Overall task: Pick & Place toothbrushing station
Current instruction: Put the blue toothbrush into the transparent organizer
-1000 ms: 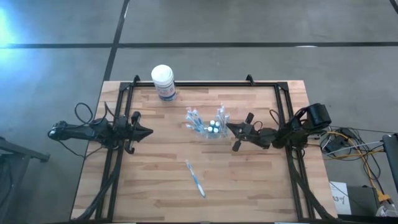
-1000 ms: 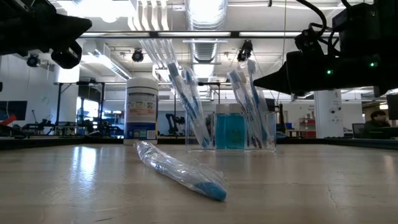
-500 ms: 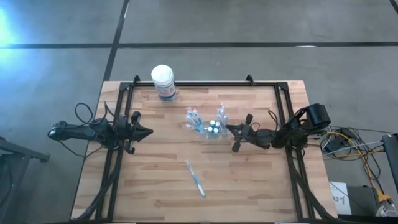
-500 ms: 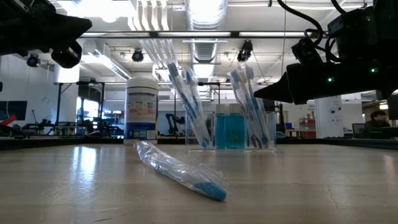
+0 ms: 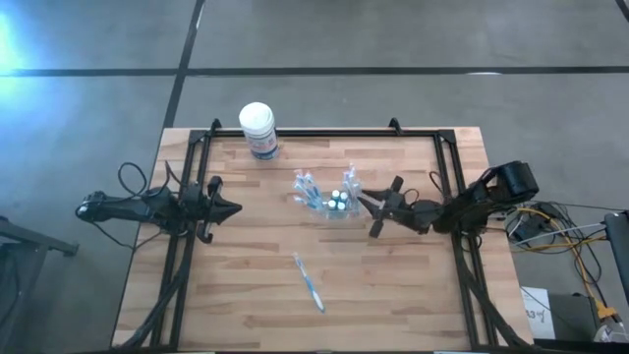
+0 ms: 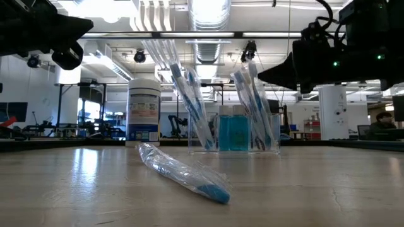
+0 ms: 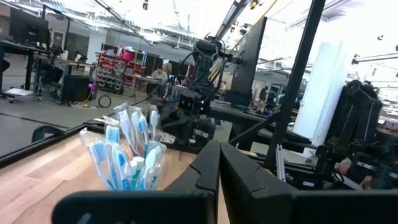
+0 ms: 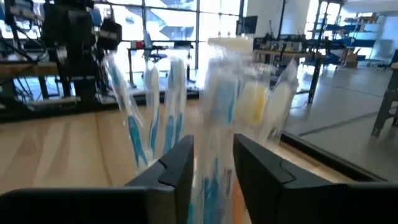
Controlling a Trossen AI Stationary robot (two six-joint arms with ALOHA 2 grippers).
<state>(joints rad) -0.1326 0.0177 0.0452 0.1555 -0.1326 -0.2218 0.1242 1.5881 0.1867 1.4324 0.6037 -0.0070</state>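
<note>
Your left arm lies stretched along the left side of the worktop, reaching inward, and its gripper hangs above the surface with the fingers pressed together, tips touching. Your right arm comes in from the right edge, elbow raised by the frame, forearm pointing toward the middle. Its gripper sits above the surface near the centre, and the two fingers stand apart with a clear gap between them, nothing gripped.
</note>
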